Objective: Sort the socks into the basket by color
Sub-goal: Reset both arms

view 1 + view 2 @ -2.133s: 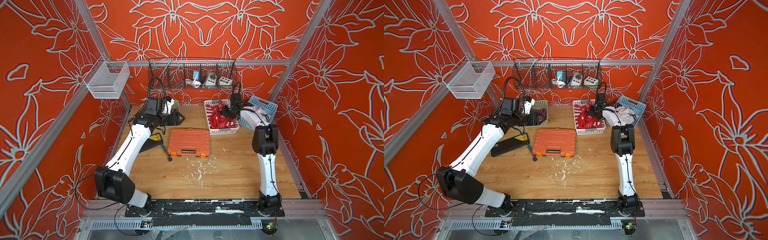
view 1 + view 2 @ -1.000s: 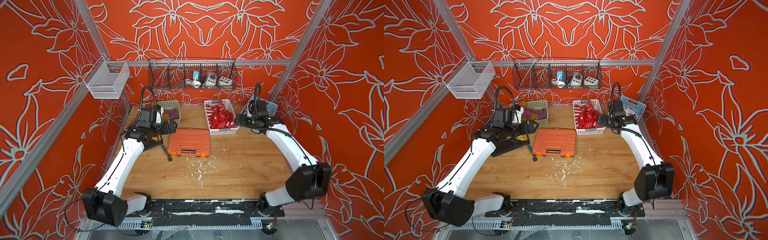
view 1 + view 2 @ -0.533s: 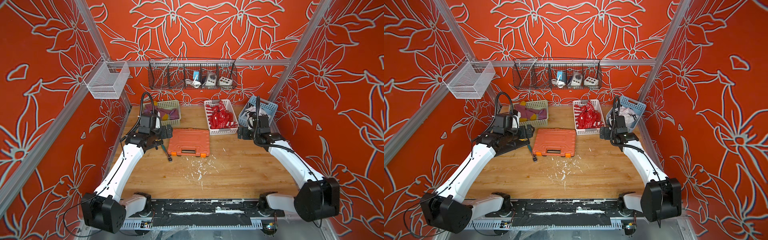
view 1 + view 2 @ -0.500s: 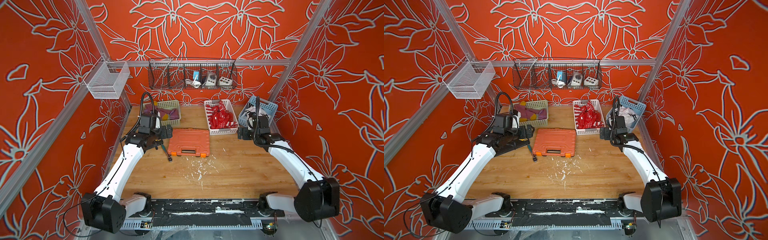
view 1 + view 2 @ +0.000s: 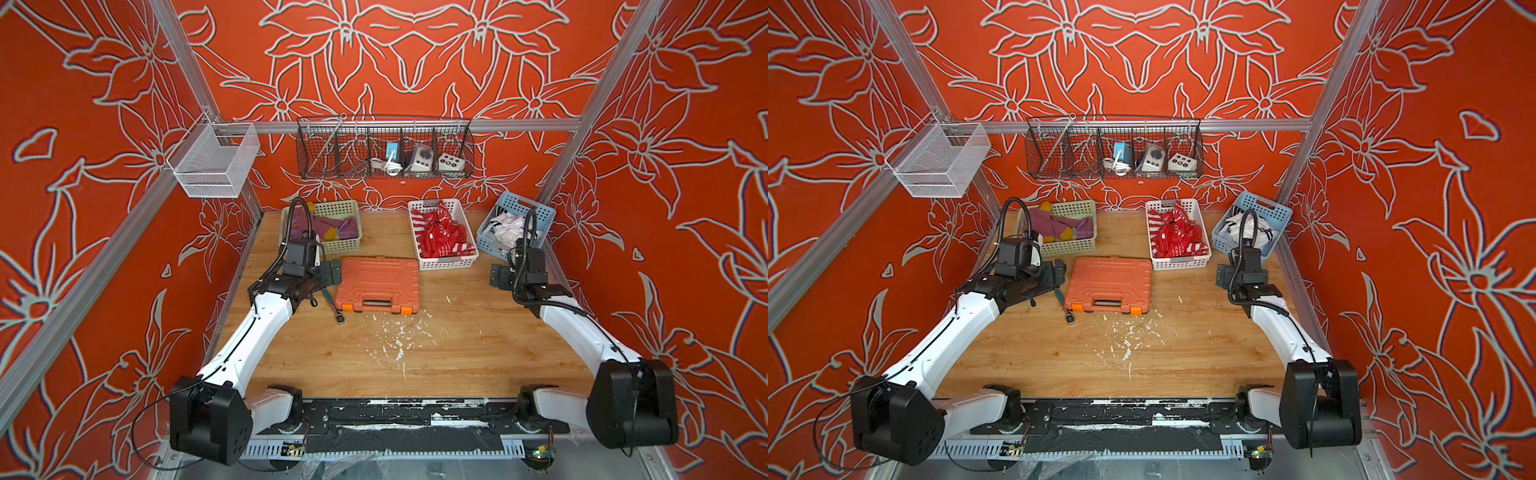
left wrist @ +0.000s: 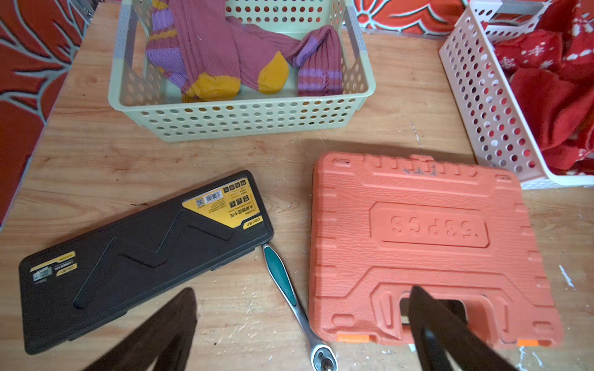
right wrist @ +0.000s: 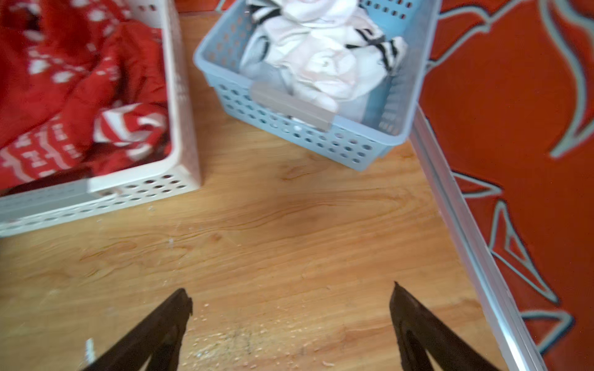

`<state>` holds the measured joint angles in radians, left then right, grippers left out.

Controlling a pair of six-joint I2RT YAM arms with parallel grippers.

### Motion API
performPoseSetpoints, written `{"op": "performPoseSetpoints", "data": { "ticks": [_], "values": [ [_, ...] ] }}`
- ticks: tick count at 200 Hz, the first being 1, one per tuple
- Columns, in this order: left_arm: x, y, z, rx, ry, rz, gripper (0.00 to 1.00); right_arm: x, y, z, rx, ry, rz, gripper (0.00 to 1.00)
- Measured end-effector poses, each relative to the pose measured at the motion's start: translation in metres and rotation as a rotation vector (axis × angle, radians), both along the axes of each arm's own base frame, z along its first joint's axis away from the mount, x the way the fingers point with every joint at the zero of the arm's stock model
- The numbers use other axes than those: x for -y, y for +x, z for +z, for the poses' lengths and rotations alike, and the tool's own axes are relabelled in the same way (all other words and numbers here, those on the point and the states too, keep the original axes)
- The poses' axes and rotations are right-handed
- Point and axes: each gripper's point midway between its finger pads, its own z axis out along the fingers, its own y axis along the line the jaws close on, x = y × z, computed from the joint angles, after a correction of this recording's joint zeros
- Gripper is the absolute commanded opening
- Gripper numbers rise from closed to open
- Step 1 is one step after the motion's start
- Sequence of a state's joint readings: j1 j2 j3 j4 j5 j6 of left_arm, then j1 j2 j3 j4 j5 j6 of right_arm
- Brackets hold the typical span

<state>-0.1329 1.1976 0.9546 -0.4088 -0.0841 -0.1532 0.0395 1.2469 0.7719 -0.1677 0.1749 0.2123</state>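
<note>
Sorting looks done: beyond the orange case (image 5: 377,282), purple socks (image 6: 209,48), red socks (image 5: 440,239) and white socks (image 7: 321,64) lie in separate baskets (image 6: 241,107); left gripper (image 6: 302,290) and right gripper (image 7: 290,287) gape wide, empty

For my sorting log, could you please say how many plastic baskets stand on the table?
3: green basket back left, white basket back centre, blue basket back right; none hidden.

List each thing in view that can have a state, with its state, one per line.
Left gripper: open, empty.
Right gripper: open, empty.
Orange case: closed, flat.
Black case: closed.
Green basket: holds purple socks.
White basket: holds red socks.
Blue basket: holds white socks.
</note>
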Motion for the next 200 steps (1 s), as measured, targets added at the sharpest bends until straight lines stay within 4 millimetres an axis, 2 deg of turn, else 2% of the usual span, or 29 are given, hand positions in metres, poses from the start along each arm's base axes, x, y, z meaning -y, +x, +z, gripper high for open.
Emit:
{"op": "performPoseSetpoints", "data": {
  "ticks": [13,25,63,82,106,119,149,171,200],
  "values": [
    [-0.005,0.002,-0.004,0.012,0.001,0.015,1.0,0.018,-0.001,-0.001,0.014,0.009,-0.059,0.98],
    [-0.009,0.002,-0.011,0.013,0.001,0.028,1.0,0.027,-0.001,-0.003,0.026,0.012,-0.085,0.98],
    [-0.024,-0.001,-0.033,0.004,-0.006,0.074,1.0,0.032,0.001,-0.015,0.047,0.006,-0.095,0.98],
    [-0.03,-0.001,-0.039,0.017,-0.009,0.096,1.0,0.035,0.002,-0.031,0.057,-0.003,-0.101,0.98],
    [-0.04,-0.002,-0.049,0.026,-0.013,0.131,1.0,0.036,-0.005,-0.063,0.033,-0.008,-0.099,0.98],
    [-0.046,-0.002,-0.053,0.034,-0.013,0.148,1.0,0.035,-0.007,-0.073,0.019,-0.014,-0.088,0.98],
    [-0.06,0.002,-0.054,0.071,-0.015,0.186,1.0,0.031,0.003,-0.062,0.127,-0.024,-0.049,0.98],
    [-0.067,0.007,-0.057,0.106,-0.009,0.196,1.0,0.029,-0.002,-0.06,0.177,-0.031,-0.029,0.98],
    [-0.068,0.005,-0.079,0.133,0.013,0.183,1.0,0.027,-0.009,-0.057,0.231,-0.037,-0.015,0.98]
  ]
}}
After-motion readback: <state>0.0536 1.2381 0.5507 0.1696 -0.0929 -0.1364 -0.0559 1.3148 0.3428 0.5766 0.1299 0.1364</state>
